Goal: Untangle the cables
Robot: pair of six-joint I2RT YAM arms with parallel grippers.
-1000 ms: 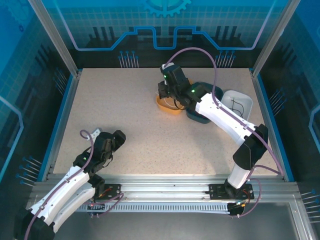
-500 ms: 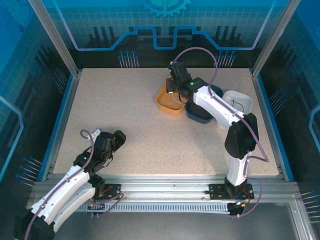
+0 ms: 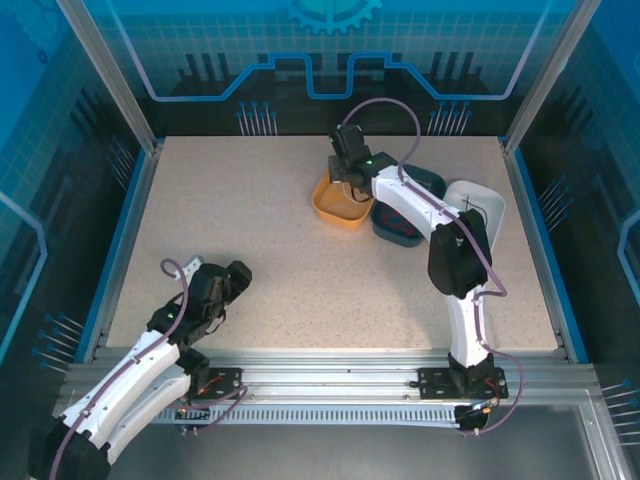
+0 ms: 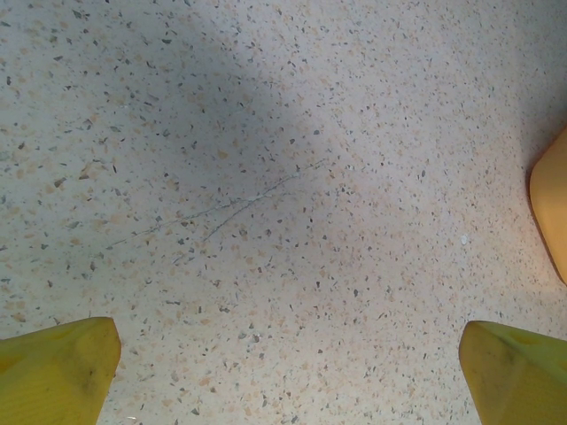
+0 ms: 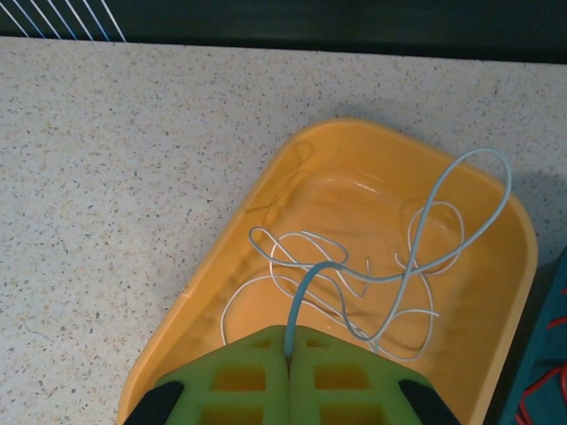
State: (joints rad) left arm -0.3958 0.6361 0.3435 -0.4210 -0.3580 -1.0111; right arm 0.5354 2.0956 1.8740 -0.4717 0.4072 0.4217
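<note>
At the near left, the left end effector [image 3: 232, 278] hangs over bare worktop [image 3: 300, 270] with its yellow fingertips [image 4: 62, 367] spread wide and nothing between them. It is well apart from every cable.

Further right, toward the far side, the orange tray [image 3: 335, 208] holds a loose heap of white cables [image 5: 292, 243]. The right end effector [image 5: 290, 354] sits directly above the tray's near end, jaws pressed together and pinching one pale strand [image 5: 293, 305]. From the pinch the strand rises away from the fingers, bends right, and swings out in one long open loop toward the tray's right wall. So its length lies ahead and to the right of the grip, crossing over the other white loops.

Right again, the teal tray [image 3: 383, 232] touches the orange one and holds red cables [image 5: 534, 392]. The white tray [image 3: 490, 205] beside it shows a thin dark line, probably a black cable [image 3: 468, 210].

The right arm is plainly the nearer one. Whatever it does with the strand depends on that rightward loop, which could snag the loops beneath it.
</note>
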